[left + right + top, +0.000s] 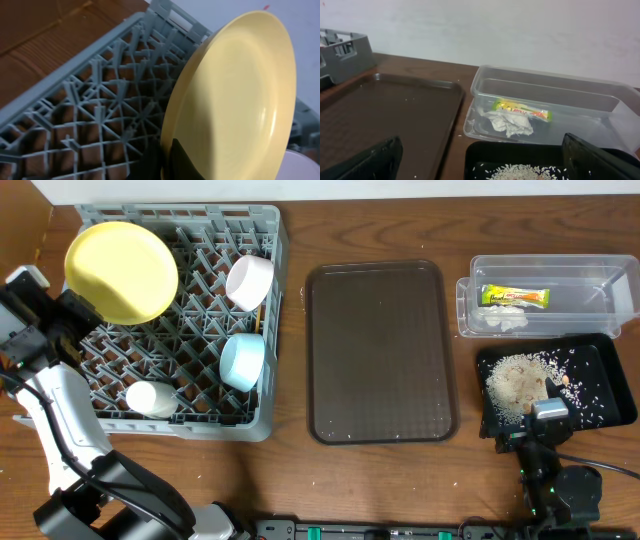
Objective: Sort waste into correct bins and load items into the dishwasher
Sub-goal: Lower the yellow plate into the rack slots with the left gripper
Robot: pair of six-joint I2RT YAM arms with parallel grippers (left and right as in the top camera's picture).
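Note:
My left gripper (167, 162) is shut on the rim of the round yellow plate (120, 272), which is held tilted above the far left corner of the grey dish rack (262, 395); the plate fills the right part of the left wrist view (235, 100). The rack holds a light blue bowl (243, 361) and two white cups (250, 281) (152, 398). My right gripper (482, 160) is open and empty over the near edge of the black tray (598, 360), which holds rice scraps (515, 383). The clear tub (585, 275) holds the snack wrapper (514, 297) and white tissue (508, 123). Chopsticks are not visible.
A large dark brown serving tray (380, 350) lies between the rack and the bins, with a few crumbs on it. The clear tub's lid sits under it. Wooden table all round.

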